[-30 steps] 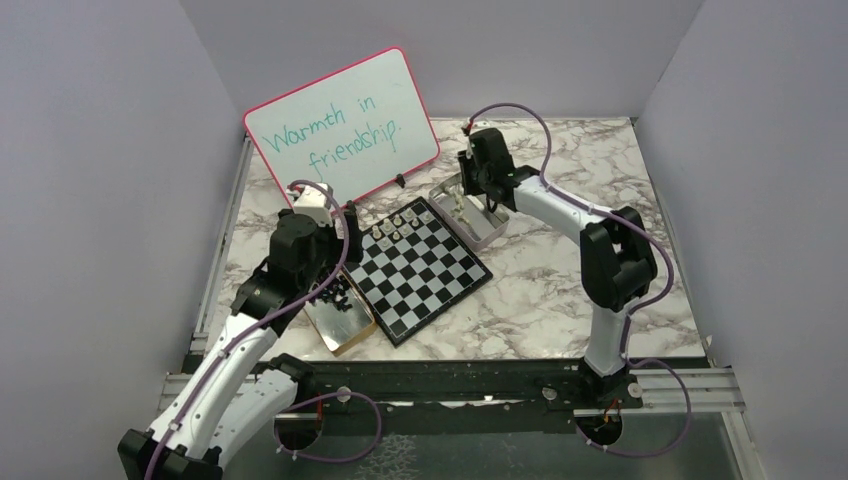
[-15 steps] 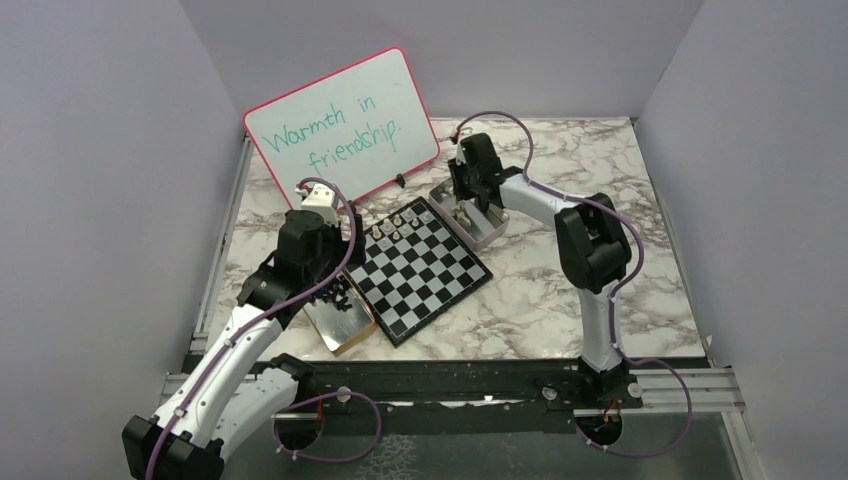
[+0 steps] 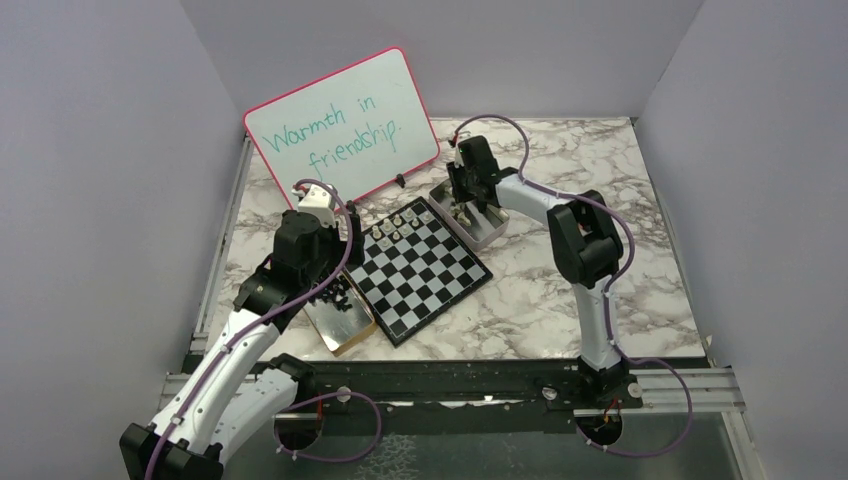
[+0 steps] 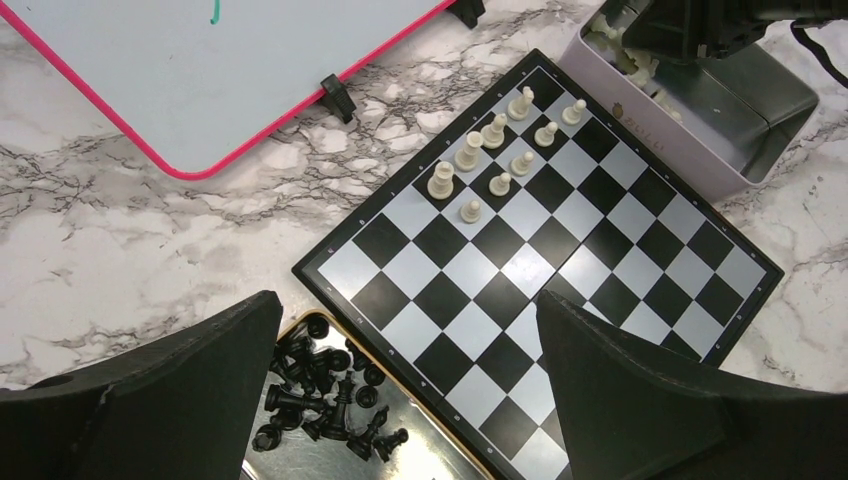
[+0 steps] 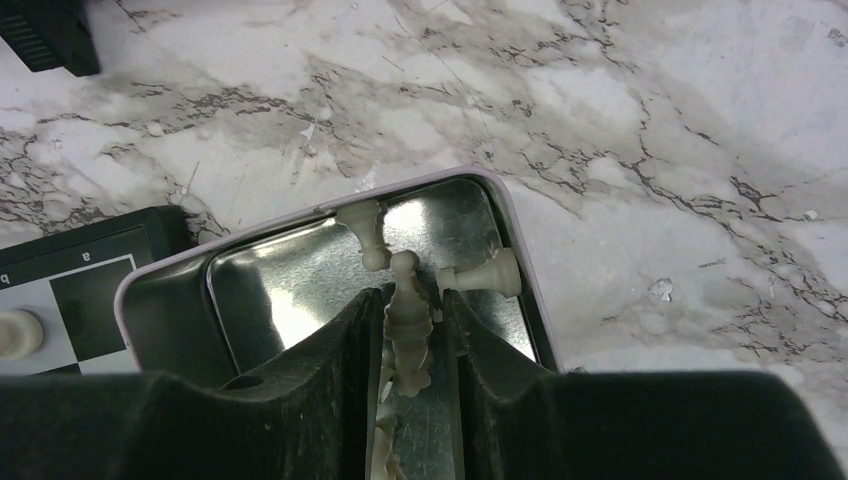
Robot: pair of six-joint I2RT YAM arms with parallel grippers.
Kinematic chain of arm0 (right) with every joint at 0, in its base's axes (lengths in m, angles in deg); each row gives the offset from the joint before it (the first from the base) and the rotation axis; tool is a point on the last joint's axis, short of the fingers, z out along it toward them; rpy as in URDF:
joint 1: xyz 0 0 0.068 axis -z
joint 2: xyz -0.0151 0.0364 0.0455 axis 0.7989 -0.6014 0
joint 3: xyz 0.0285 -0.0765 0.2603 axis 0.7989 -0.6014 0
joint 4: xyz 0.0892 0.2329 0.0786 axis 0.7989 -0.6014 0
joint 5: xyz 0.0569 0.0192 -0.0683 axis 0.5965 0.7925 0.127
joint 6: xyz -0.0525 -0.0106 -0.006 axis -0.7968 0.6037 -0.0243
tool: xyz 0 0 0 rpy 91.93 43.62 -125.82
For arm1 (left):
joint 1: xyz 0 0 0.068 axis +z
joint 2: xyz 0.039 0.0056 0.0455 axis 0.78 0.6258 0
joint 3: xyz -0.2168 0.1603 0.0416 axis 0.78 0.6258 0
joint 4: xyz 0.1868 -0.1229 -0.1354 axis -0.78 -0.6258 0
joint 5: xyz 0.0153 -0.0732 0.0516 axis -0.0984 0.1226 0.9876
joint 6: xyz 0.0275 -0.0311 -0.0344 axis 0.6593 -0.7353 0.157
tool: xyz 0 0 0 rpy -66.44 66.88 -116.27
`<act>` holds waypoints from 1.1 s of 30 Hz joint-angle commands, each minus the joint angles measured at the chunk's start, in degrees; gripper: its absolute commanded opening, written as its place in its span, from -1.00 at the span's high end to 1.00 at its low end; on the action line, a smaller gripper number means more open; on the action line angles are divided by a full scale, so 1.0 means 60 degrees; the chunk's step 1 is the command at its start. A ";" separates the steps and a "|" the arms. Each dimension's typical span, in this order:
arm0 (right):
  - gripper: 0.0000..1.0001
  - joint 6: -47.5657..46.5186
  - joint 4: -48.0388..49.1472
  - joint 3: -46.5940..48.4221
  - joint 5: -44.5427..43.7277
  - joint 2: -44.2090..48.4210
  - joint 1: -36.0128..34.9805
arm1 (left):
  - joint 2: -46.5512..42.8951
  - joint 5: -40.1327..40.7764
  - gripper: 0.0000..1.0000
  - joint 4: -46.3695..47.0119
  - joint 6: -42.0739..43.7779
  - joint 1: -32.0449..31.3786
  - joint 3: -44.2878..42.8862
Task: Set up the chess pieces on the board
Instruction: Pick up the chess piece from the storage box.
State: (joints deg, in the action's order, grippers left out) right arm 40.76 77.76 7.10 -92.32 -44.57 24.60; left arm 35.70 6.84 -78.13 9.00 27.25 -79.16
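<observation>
The board (image 3: 425, 265) (image 4: 560, 250) lies at mid-table with several cream chess pieces (image 4: 495, 150) standing at its far corner. Black pieces (image 4: 320, 385) lie heaped in a gold-rimmed tin (image 3: 345, 325) at the board's left edge. My left gripper (image 4: 408, 310) hangs wide open above that edge, holding nothing. My right gripper (image 5: 412, 300) is down inside a lavender-rimmed tin (image 5: 300, 222) (image 3: 480, 228). Its jaws stand narrowly apart around a lying cream piece (image 5: 405, 320), with a thin gap on each side. Two more cream pieces (image 5: 485, 275) lie just beyond the fingertips.
A pink-rimmed whiteboard (image 3: 340, 125) (image 4: 200, 60) leans on its stand behind the board's far left. Marble tabletop (image 3: 560, 290) stretches to the right of the board. Grey walls close in the left, back and right sides.
The right arm's elbow swung left and its gripper shifted left and lowered into the lavender-rimmed tin, over a cream piece. The left arm barely moved.
</observation>
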 commanded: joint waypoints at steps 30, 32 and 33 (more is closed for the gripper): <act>0.67 -0.2337 0.2926 -0.3256 0.2238 0.3563 -0.0023 | 0.0802 -0.2150 -0.72 0.0435 -0.2105 -0.0012 -0.0815; 0.67 -0.2598 0.3463 -0.3850 0.2871 0.4042 -0.0023 | 0.1040 -0.2513 -0.66 0.0447 -0.2298 -0.0012 -0.1115; 0.67 -0.2711 0.3720 -0.4117 0.3211 0.4340 -0.0023 | 0.1176 -0.2719 -0.64 0.0460 -0.2387 -0.0012 -0.1280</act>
State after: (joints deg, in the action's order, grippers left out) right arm 29.46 91.20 -12.07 -82.24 -23.50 24.60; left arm 40.47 -2.19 -77.67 -1.21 27.25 -81.85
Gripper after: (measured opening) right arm 0.230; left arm 0.849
